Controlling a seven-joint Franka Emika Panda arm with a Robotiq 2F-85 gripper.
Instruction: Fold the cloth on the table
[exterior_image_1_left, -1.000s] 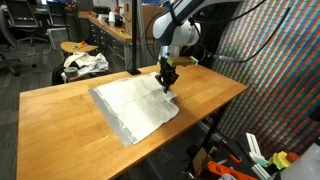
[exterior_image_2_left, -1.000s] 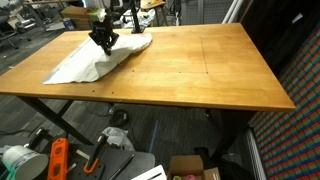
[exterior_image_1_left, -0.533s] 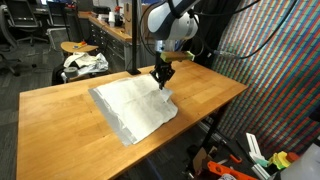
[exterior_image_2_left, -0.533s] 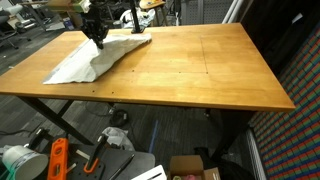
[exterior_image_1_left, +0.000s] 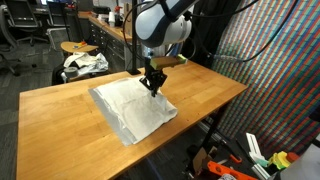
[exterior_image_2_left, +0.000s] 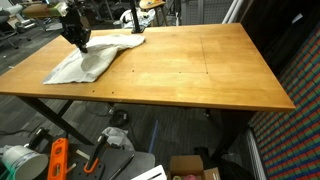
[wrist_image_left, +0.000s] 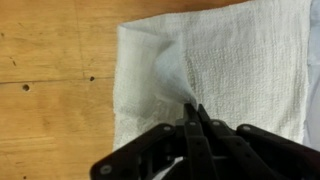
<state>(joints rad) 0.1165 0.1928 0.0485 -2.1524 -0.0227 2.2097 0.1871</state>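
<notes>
A white cloth (exterior_image_1_left: 130, 105) lies on the wooden table (exterior_image_1_left: 60, 125). It also shows in the other exterior view (exterior_image_2_left: 85, 63) and in the wrist view (wrist_image_left: 240, 60). My gripper (exterior_image_1_left: 152, 86) is shut on a pinch of the cloth's edge and lifts it, so the fabric peaks up to the fingertips (wrist_image_left: 194, 108). In an exterior view the gripper (exterior_image_2_left: 77, 40) hangs over the cloth's far part. Part of the cloth lies doubled over itself.
A stool with a crumpled cloth (exterior_image_1_left: 82, 62) stands behind the table. Tools and a bucket (exterior_image_2_left: 15, 160) lie beside the table. A colourful patterned wall (exterior_image_1_left: 280, 70) stands near the table's end.
My gripper has moved across the cloth, to the left, dragging the pinched edge with it. The cloth has drawn in and folded further over itself.
</notes>
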